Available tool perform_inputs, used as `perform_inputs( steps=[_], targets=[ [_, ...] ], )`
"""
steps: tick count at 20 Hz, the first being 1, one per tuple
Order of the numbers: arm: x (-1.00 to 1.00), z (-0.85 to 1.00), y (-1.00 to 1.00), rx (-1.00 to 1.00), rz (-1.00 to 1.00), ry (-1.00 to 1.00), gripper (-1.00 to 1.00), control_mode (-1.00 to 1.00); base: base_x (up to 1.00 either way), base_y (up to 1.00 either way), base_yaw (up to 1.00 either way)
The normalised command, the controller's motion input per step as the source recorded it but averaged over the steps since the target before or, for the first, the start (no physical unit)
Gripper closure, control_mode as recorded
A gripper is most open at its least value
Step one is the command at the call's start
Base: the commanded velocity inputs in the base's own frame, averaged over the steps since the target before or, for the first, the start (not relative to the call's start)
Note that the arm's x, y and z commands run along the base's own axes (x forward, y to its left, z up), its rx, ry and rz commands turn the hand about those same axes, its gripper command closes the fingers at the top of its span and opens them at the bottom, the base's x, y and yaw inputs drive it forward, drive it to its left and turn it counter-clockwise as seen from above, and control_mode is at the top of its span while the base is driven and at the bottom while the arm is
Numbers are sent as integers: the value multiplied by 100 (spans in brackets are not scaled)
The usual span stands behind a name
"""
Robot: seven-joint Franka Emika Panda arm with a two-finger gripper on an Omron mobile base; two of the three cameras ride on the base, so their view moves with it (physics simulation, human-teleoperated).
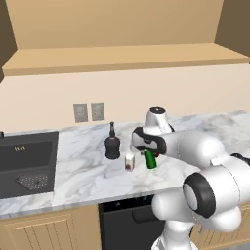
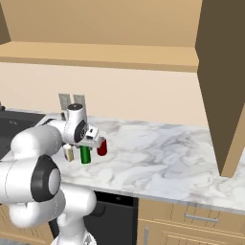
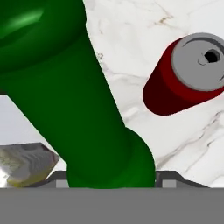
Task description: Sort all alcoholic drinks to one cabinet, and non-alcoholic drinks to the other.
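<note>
Green bottle (image 3: 83,109) btwn claw (image 2: 87,143) fingers, clamped at mid-width; red can (image 3: 186,72) just beside, w/ carton (image 1: 129,161) opposite.

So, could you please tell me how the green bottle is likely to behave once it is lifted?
The green bottle looks glossy and smooth, so it may slip in the claw. Tall and slim, it would probably tip if set down carelessly. It looks like glass, so likely stiff and breakable.

arm (image 1: 195,146) stretched forward, hand pointing down; gripper (image 2: 87,143) clamped on green bottle (image 2: 85,154).
</note>
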Motion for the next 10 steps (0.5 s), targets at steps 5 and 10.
perform_inputs(
  steps=[5, 10],
  targets=[
    [-18, 46, -7, 0, 0, -5, 100, -100, 0, 0, 0],
    [-9, 59, -9, 0, 0, -5, 100, -100, 0, 0, 0]
  ],
)
